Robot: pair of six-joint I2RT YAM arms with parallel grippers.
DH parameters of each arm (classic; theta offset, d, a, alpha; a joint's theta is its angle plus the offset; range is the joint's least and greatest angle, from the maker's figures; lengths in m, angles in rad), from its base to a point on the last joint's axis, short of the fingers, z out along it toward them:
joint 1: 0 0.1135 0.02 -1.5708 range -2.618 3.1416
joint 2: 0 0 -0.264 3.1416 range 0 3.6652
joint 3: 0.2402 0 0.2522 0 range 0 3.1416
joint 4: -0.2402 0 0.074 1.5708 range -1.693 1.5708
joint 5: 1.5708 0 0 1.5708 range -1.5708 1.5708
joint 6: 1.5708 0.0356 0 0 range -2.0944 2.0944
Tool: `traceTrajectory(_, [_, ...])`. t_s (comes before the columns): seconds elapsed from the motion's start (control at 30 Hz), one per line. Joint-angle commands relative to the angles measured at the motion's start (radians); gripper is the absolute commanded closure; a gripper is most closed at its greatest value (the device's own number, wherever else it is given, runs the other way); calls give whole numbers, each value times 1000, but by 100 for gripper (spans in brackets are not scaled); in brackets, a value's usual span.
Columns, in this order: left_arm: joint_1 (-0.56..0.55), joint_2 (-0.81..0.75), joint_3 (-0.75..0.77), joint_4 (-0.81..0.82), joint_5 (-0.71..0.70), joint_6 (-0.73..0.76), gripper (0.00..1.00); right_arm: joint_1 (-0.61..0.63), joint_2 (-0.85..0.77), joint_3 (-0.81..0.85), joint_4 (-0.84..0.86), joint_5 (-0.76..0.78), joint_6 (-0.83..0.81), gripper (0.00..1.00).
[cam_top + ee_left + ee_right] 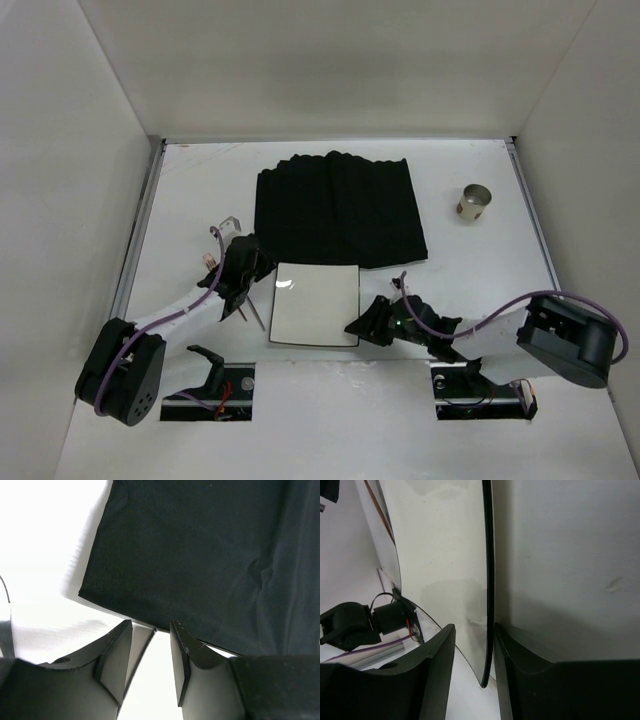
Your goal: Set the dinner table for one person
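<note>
Top view: table point(200, 190) is the whole floor of the white-walled box. Its far edge runs left-right along the back wall, and its near edge is under the arm bases, so I can't call the long axis. Plate point(315, 305) sits near the middle, square to the table. Mat point(340, 210) lies just beyond the plate, touching its far edge. Cup point(474, 202) stands upright, far right of the plate and well apart. A thin rod point(258, 318) lies just left of the plate. Left gripper point(262, 278) is at the plate's far-left corner, right gripper point(357, 326) at its near-right corner.

Left wrist: left gripper point(150, 655) has its fingers point(117, 662) either side of the plate point(142, 650) corner (clamped or not, can't tell). Mat point(200, 555) is right beyond, bare table point(45, 540) to the left.

Right wrist: right gripper point(475, 670) straddles the plate point(445, 555) rim. Fingers point(432, 675) are apart, with a gap on the plate side. Table point(570, 555) is right of the rim, left arm point(350, 625) across the plate.
</note>
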Motion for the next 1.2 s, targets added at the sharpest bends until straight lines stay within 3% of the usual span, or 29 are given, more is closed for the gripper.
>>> traceTrajectory(0.0, [13, -27, -14, 11, 19, -13, 66, 26, 117, -45, 55, 22, 39, 59])
traceTrajectory(0.2, [21, -50, -18, 8, 33, -21, 66, 73, 272, -42, 225, 38, 93, 63])
traceTrajectory(0.6, [33, -128, -26, -38, 22, -21, 66, 78, 468, -85, 563, 58, 142, 97])
traceTrajectory(0.77, [30, -179, -11, -76, 13, -20, 67, 98, 413, -85, 575, 68, 147, 100])
traceTrajectory(0.97, [48, -260, 12, -139, -16, -9, 67, 104, 240, -73, 534, 62, 101, 100])
traceTrajectory(1.17, [84, -277, 28, -151, -7, -6, 66, 64, 21, 2, 342, 19, 10, 99])
